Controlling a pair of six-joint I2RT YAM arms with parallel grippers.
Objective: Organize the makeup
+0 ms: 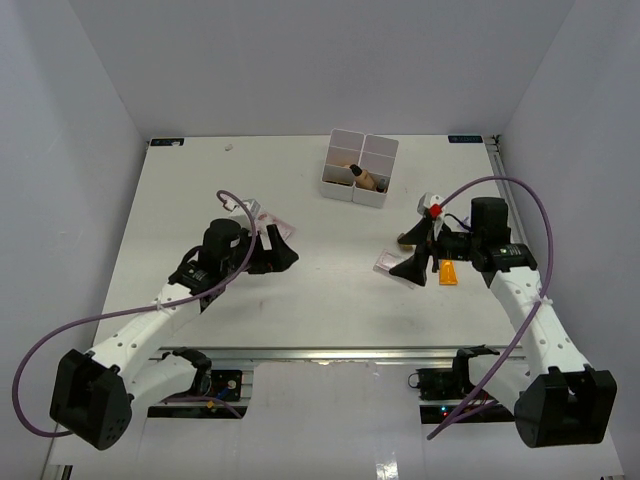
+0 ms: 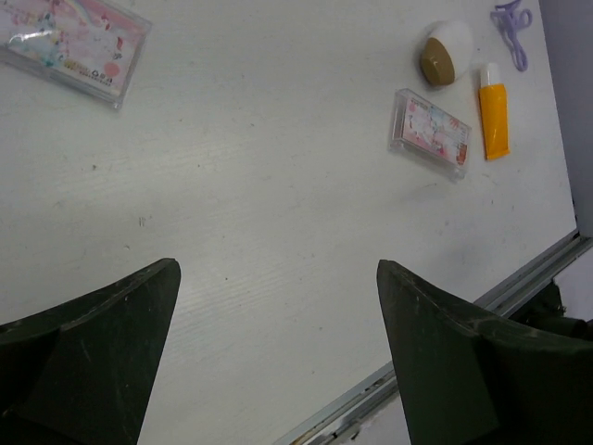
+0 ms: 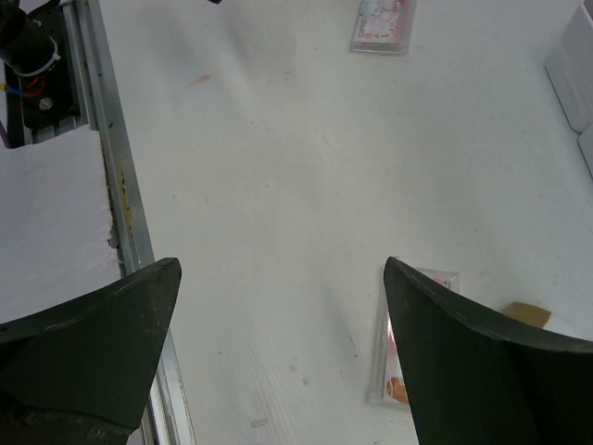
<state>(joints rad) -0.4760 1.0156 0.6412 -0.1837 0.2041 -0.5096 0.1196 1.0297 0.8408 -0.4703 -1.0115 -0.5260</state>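
The makeup is being seen scattered over the table. One tan dark-capped bottle is being held tilted inside the white box at twelve o'clock in the overhead view, though its exact compartment cannot be told.

A first pink packet is being shown just at twelve o'clock of the left gripper. In the left wrist view it is being cut off by the top left corner of the frame. A second pink packet is being seen at two o'clock in that view. The beige egg sponge is lying just above it and the orange tube just beside it at three o'clock.

From overhead, this second packet is being partly covered by the right gripper, and the sponge cannot be made out with certainty there. In the right wrist view the same packet and a tan wedge are being largely hidden behind the right-hand finger.

Both claws are being held wide apart with nothing between the jaws: the left gripper and the right gripper alike. Neither is touching any item.

The other cosmetics cannot be made out.
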